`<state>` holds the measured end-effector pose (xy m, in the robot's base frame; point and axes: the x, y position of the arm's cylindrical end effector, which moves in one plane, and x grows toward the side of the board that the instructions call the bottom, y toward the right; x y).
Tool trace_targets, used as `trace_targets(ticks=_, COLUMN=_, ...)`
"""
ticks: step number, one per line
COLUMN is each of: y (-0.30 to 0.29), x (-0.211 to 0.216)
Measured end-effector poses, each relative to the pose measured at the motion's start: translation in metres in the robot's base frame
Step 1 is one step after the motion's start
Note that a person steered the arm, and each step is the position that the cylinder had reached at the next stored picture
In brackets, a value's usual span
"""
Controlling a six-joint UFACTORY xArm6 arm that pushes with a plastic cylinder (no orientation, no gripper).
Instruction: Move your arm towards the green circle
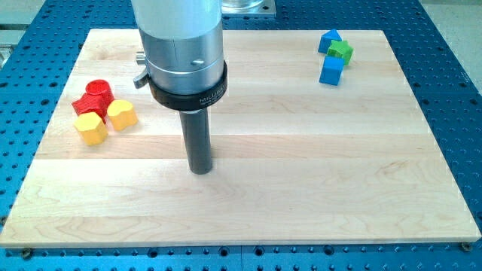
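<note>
A small green block [342, 51] lies near the view's top right, and its star shape can be made out. It touches a blue block [328, 40] above it and a blue cube [331, 71] below it. My tip [200, 171] rests on the wooden board [301, 173] left of centre, far to the lower left of the green block and touching no block. The wide grey arm body [181, 45] hides part of the board's top behind it.
At the view's left lies a cluster of red blocks [93, 97], a yellow block [91, 129] and a yellow heart-like block [121, 114]. A blue perforated table [452, 90] surrounds the board.
</note>
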<state>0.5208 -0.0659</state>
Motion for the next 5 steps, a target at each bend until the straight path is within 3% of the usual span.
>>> trace_targets(ticks=1, y=-0.038, x=0.005)
trace_targets(ticks=2, y=0.026, x=-0.026)
trace_targets(ticks=3, y=0.131, x=-0.076)
trace_targets(ticks=4, y=0.189, x=-0.069)
trace_targets(ticks=5, y=0.157, x=-0.012)
